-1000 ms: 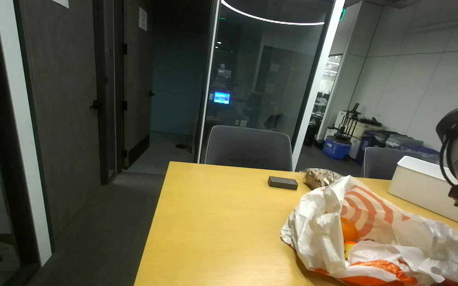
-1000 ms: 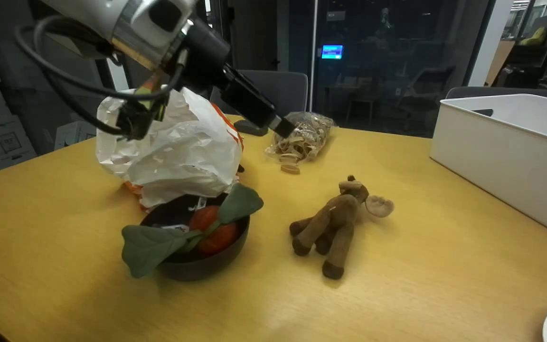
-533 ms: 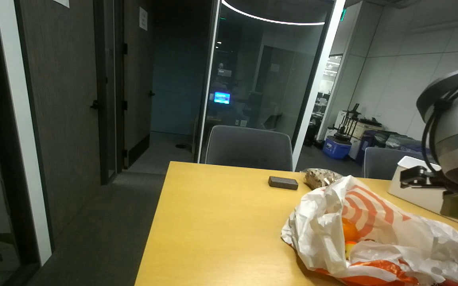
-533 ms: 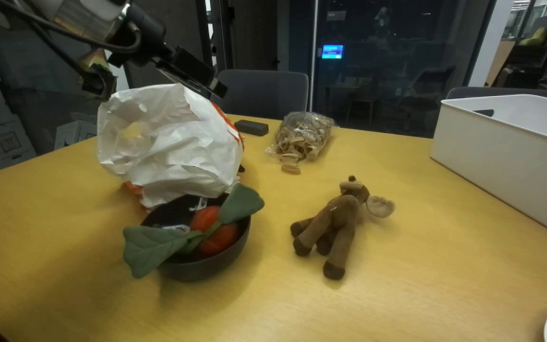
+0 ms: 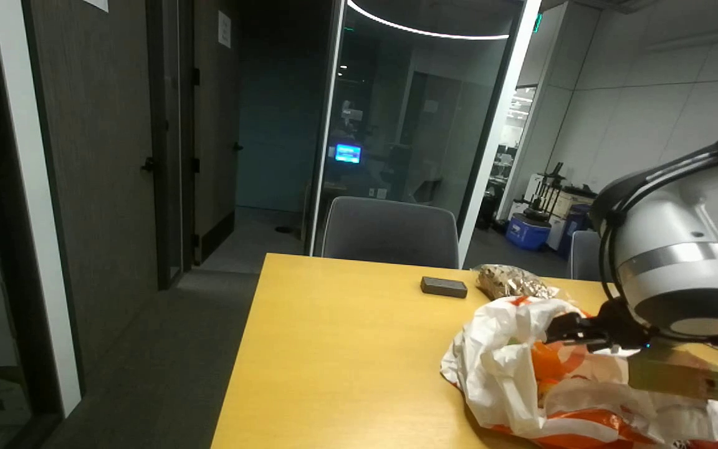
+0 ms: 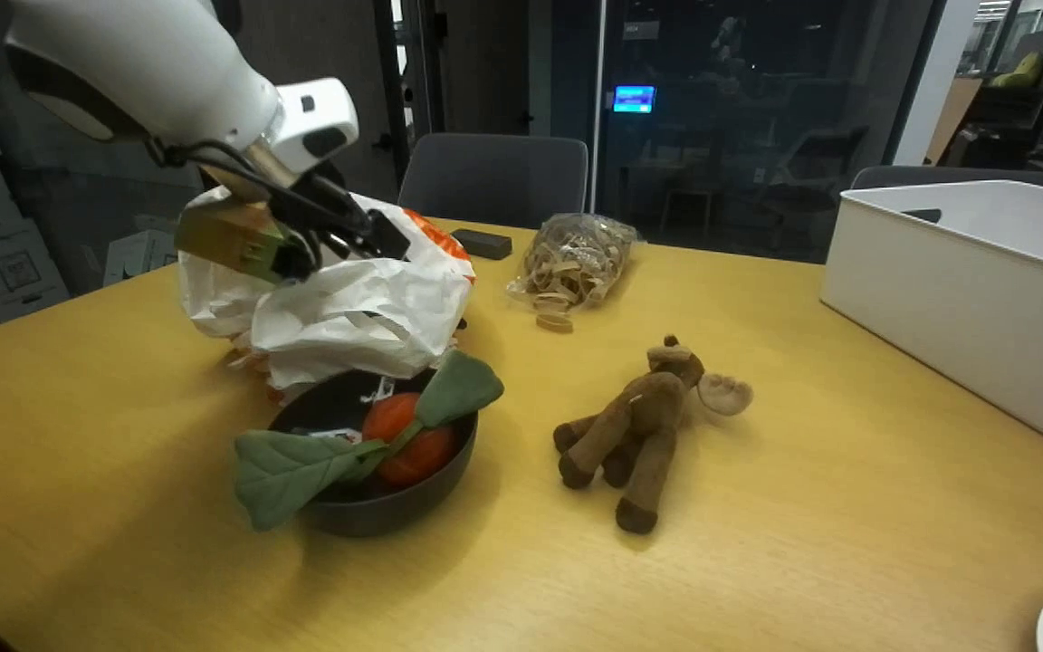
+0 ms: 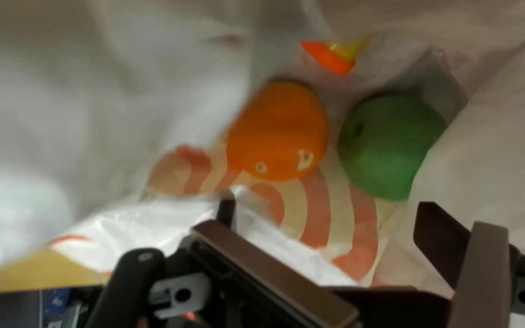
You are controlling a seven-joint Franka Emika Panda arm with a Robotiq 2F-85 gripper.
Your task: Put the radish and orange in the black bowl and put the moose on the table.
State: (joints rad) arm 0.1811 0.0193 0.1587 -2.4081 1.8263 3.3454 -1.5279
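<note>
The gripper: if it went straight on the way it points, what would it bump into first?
Probably a loose white fold of the bag, just ahead of the gripper in the wrist view; the round orange item seems farther in, though depth is unclear.

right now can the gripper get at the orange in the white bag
Probably yes: the gripper stands open, and the orange lies mostly uncovered inside the white bag. The bag's loose fold could snag, though, and a green round thing sits close beside the orange.
</note>
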